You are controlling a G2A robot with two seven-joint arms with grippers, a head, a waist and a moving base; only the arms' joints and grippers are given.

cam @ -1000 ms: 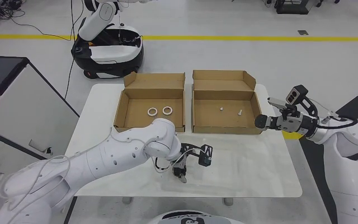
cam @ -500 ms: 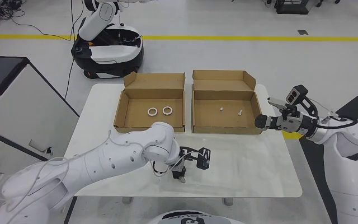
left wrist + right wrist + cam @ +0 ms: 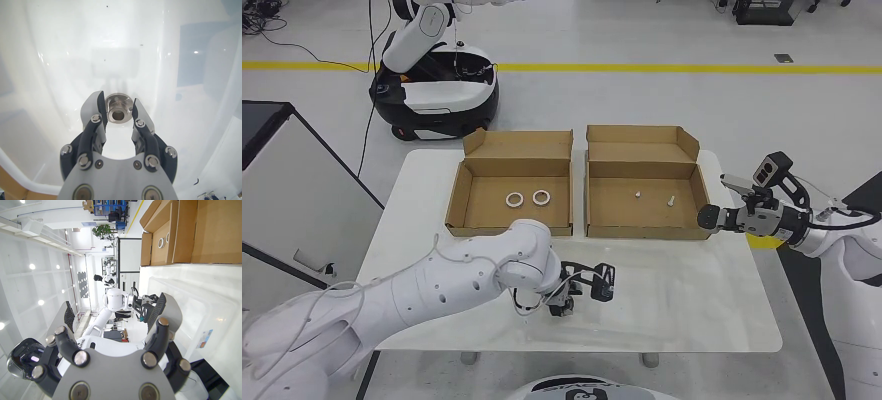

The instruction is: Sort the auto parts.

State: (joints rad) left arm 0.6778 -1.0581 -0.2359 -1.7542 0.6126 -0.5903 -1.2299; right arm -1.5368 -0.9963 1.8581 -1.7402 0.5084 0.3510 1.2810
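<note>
Left gripper [image 3: 118, 98] is low over the desk's [image 3: 692, 300] near edge. Its jaws are closing around a metal flange [image 3: 118, 113], which sits in the clear tray [image 3: 56, 75]. Right gripper [image 3: 707, 217] hangs off the desk's right side, jaws spread. I see two rings [image 3: 513, 199] in the left box [image 3: 467, 195].

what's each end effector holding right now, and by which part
The left end effector holds nothing yet; its jaws are closing around the metal flanged hub. The right end effector is open, holding nothing.
</note>
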